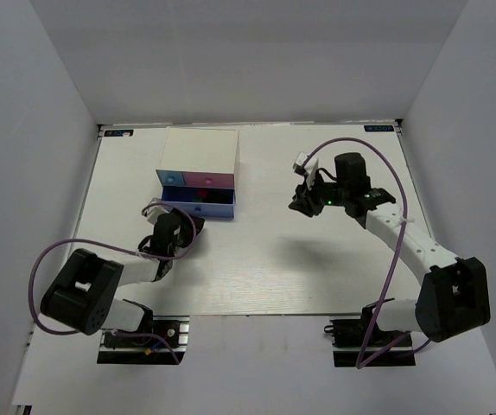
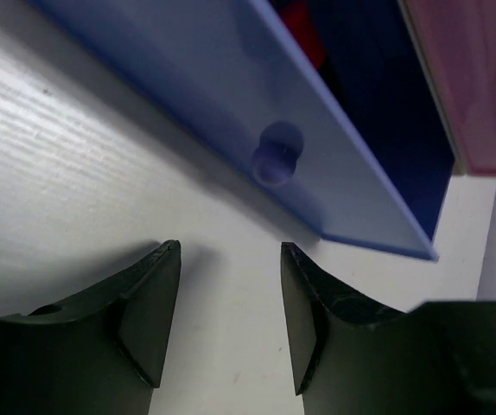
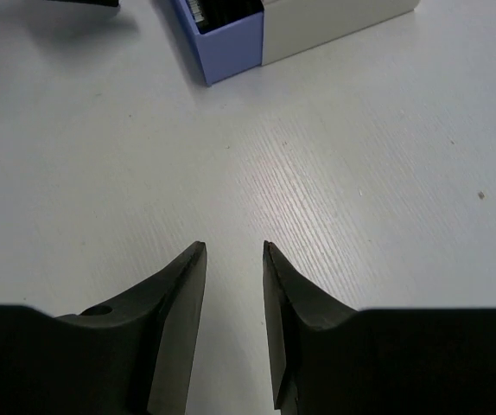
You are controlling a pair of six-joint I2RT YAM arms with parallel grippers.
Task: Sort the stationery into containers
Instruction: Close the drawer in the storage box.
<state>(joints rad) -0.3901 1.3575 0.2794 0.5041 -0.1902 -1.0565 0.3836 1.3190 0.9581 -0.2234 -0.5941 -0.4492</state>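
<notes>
Facing the knob [image 2: 276,154] of the pulled-out blue drawer [image 2: 187,86] with left claw [image 2: 231,251] released, empty; hovering over tabletop [image 3: 360,173] with right claw [image 3: 233,249] released too.

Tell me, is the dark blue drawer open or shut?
Open. The dark blue drawer sticks out from the cream-topped box, and its inside shows behind the knobbed front.

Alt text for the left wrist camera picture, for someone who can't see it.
A pulled-out darker blue drawer with a small round knob fills the upper frame, something red inside. The black left gripper, open and empty, sits short of the knob over the white table.
</notes>
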